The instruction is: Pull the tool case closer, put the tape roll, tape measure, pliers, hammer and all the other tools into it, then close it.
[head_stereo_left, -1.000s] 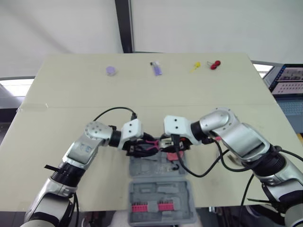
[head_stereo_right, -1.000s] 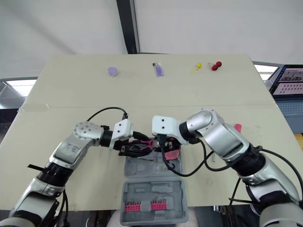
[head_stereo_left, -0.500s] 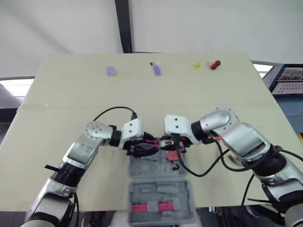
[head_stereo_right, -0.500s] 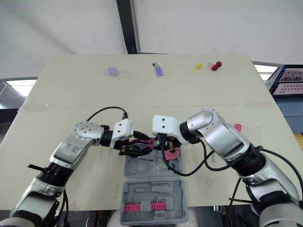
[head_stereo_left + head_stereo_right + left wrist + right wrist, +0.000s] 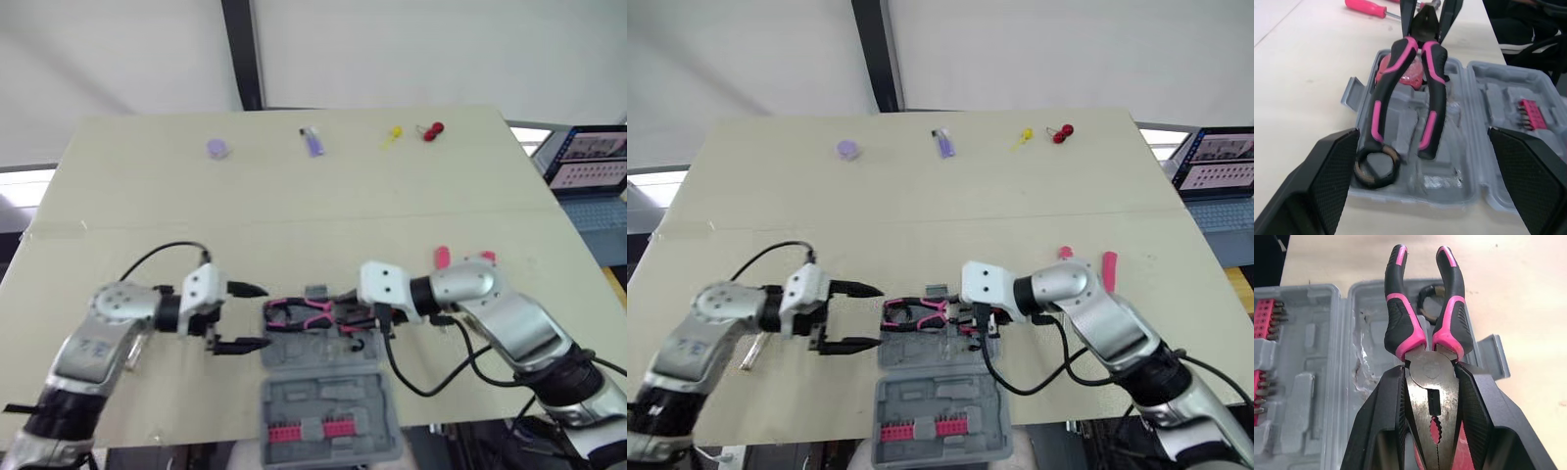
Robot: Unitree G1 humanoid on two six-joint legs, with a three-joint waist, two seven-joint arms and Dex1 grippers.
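Observation:
The grey tool case [image 5: 338, 419] lies open near the table's front edge, with pink bits in the lid half. My right gripper [image 5: 1431, 373] is shut on the metal head of the pink-and-black pliers [image 5: 302, 313]. Their handles reach left over the case tray [image 5: 1459, 181]. A black tape roll [image 5: 1376, 169] sits in the tray by the handle ends, and a red round item [image 5: 1400, 77] lies under the pliers. My left gripper [image 5: 245, 316] stands open and empty just left of the case, apart from the pliers.
A pink-handled screwdriver [image 5: 1366, 7] and another pink tool [image 5: 1108, 271] lie on the table right of the case. A thin metal piece [image 5: 752, 350] lies by my left arm. Small purple [image 5: 217, 148], yellow [image 5: 392, 134] and red [image 5: 431, 129] items line the far edge.
My left gripper has let go of the pliers, opened and drawn back to the left. The right gripper still holds the pliers' head. The camera view has also shifted.

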